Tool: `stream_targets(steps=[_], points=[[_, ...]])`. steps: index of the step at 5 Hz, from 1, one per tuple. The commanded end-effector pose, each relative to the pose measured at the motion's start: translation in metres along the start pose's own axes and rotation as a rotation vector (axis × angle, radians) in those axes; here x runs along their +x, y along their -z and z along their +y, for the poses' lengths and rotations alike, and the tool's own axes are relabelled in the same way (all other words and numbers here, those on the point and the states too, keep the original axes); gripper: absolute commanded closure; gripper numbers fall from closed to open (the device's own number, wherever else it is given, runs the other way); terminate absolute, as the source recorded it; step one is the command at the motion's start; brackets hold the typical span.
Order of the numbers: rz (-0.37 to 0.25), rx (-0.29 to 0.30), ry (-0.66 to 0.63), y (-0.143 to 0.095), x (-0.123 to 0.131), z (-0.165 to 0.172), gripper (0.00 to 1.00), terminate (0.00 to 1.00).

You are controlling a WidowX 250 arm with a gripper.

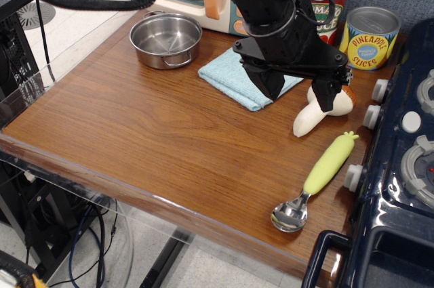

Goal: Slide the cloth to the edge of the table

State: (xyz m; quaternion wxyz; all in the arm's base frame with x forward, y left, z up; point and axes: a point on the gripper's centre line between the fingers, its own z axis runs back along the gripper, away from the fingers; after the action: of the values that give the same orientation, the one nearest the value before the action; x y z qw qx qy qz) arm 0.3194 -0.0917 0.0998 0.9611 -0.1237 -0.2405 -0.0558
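The light blue folded cloth [234, 74] lies on the dark brown wood table [135, 139], toward the back, right of the steel pot [166, 39]. My black gripper [299, 93] hangs over the cloth's right side with its jaws spread wide. The left finger [270, 85] points down at the cloth's right front edge; whether it touches is unclear. The right finger [328, 95] is off the cloth, in front of a white and brown toy mushroom [308, 120]. The arm hides the cloth's right corner.
A tomato can [330, 5] and a pineapple can [371, 37] stand at the back right. A spoon with a yellow-green handle [319, 176] lies front right. A dark blue toy stove [400, 166] fills the right side. Clear acrylic panels [30, 95] line the left edge.
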Motion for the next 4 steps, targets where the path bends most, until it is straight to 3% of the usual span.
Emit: stream_targets(steps=[1, 2, 4], points=[[0.000, 0.000, 0.000, 0.000, 0.000, 0.000, 0.00, 0.00], [0.012, 0.025, -0.049, 0.003, 0.014, 0.019, 0.00, 0.00], [-0.044, 0.129, -0.086, 0.006, 0.059, 0.060, 0.00, 0.00]])
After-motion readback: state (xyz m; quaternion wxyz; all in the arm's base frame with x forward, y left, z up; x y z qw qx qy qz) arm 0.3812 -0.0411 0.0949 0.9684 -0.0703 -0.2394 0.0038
